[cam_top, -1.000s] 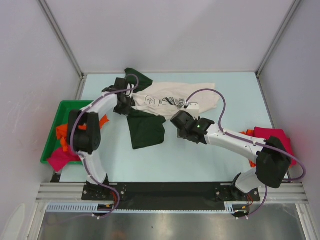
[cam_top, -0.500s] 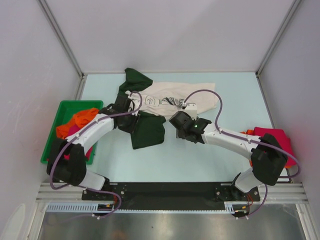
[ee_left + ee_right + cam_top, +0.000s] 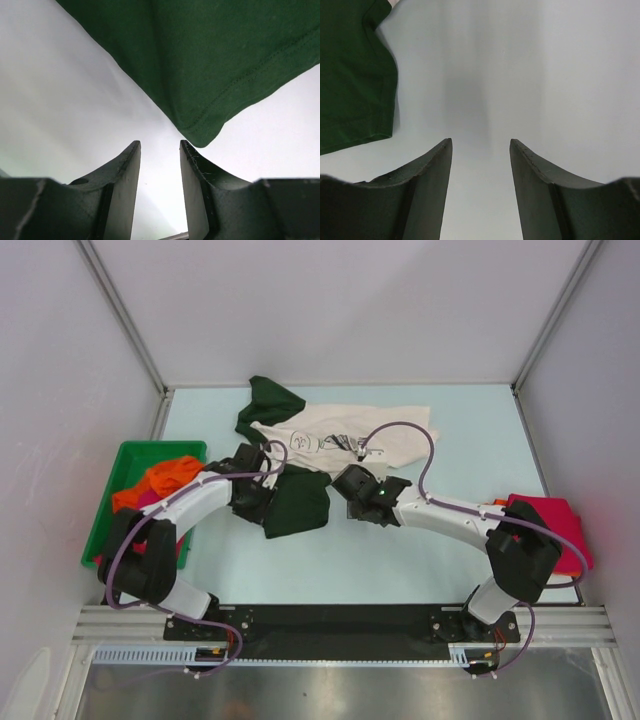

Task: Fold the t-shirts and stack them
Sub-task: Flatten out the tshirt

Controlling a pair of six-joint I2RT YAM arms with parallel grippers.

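Having pulled back, left gripper [image 3: 160, 147] now beside green sleeve [image 3: 220, 55].

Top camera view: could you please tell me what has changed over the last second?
The left gripper has pulled back toward the near edge, from the collar end of the t-shirt to its near green sleeve, open and empty. The right gripper slid slightly left, also open. The t-shirt, the green bin and the red shirts at right look unchanged.
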